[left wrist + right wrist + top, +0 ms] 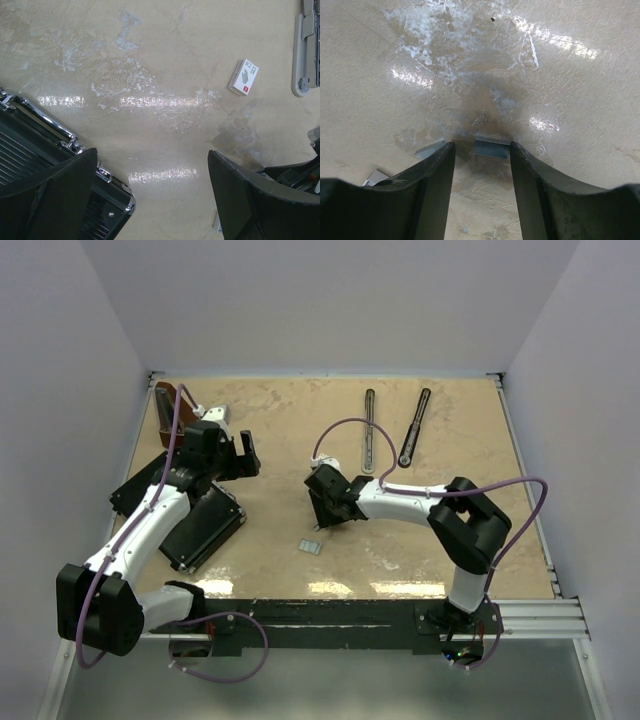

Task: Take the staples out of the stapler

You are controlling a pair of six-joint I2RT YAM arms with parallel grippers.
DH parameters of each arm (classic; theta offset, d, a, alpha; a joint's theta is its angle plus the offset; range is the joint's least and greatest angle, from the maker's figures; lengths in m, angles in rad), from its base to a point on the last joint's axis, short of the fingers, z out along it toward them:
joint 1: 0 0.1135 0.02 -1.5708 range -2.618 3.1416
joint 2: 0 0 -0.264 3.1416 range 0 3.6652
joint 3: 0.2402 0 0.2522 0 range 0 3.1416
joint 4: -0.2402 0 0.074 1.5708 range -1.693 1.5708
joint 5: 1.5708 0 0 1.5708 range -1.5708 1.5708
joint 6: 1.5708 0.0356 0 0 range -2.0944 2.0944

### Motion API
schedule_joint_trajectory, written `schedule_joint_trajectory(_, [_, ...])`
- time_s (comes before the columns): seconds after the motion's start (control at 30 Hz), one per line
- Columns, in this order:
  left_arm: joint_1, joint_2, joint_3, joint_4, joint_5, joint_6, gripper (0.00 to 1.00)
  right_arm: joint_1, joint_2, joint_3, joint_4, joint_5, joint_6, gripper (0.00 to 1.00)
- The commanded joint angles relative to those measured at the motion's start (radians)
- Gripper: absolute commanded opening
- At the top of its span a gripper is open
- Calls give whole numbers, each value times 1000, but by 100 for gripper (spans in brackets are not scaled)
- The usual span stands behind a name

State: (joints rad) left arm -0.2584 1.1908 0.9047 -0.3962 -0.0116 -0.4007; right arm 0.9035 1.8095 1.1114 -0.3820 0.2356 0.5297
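Staples (491, 148): short silvery strip, flat between tips of half-open right claw (481, 146), ungripped.

I've got a beige marbled table (290, 420), scuffed, with glare patches toward the near edge. A flat black case (205, 530) lies angled on the left half. The left wrist view shows its ribbed black face (25, 147), with chrome trim and small latches along the edge. A brown wedge-shaped thing (167, 403) sits in the far left corner, beyond the case. Plain white walls (330, 300) close in three sides. On the left wrist view I see a small white carton (244, 76) with a red end and a printed picture. It lies flat on bare tabletop, well apart from the case. A black base plate (340, 615) runs along the near edge, with a silver rail (545, 615) at its right.
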Motion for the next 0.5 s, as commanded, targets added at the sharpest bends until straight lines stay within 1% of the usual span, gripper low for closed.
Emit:
schedule_joint_trajectory(0.0, [-4, -11, 2, 37, 7, 8, 96, 15, 14, 21, -26, 60, 42, 50])
schedule_joint_trajectory(0.47, [-4, -13, 2, 36, 7, 10, 96, 17, -2, 2, -24, 73, 70, 48])
